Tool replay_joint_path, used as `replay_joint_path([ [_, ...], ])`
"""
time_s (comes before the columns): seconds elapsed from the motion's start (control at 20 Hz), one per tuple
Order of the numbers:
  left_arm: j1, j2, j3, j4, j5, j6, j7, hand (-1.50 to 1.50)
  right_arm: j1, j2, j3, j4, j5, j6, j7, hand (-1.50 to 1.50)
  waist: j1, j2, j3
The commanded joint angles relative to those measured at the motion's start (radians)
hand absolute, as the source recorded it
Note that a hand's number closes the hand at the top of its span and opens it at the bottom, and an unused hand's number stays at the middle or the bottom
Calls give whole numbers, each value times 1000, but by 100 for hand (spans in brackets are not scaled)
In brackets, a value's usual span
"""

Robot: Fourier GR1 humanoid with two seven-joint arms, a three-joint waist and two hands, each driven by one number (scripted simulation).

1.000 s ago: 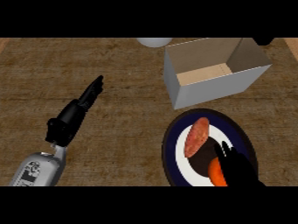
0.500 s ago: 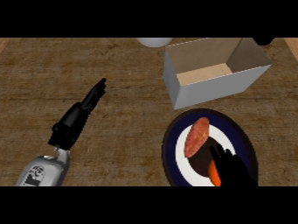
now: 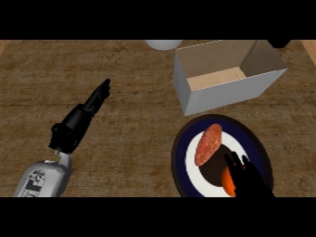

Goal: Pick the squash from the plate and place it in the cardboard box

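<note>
A dark-rimmed plate (image 3: 252, 139) with a white ring lies at the lower right. On it rests a long reddish-brown piece (image 3: 209, 144), lying free. Beside it is an orange squash (image 3: 228, 182), mostly hidden under my right hand (image 3: 248, 178). That hand comes in from the lower edge with its fingers stretched over the plate's centre, on top of the orange squash. The open cardboard box (image 3: 225, 78) stands just beyond the plate, empty inside. My left hand (image 3: 78, 121) hovers at the left with straight fingers pointing up and right, far from the plate.
A pale round object (image 3: 163, 44) sits at the counter's far edge, left of the box. A dark object (image 3: 279, 43) shows behind the box's right corner. Wooden edging runs along both sides of the counter.
My right hand has stayed about where it was over the plate. The reddish-brown piece, the box and my left hand have stayed put.
</note>
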Motion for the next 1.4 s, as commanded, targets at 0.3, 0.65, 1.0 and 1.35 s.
replay_joint_path([
  [0.3,24,-23,33,9,-36,-20,-24,0,-27,64,-26,99,52,5,-17,-150,1,1,1],
  [0.65,41,-37,21,-42,-41,-34,-1,0,-34,11,-60,144,74,-21,-113,150,2,1,1],
  [1.0,2,-62,6,-24,-61,-18,34,0,-164,-48,-6,165,75,2,-307,150,20,4,2],
  [1.35,-10,-67,23,5,-47,-29,-1,0,-325,-94,-11,153,40,-15,-573,150,10,3,2],
])
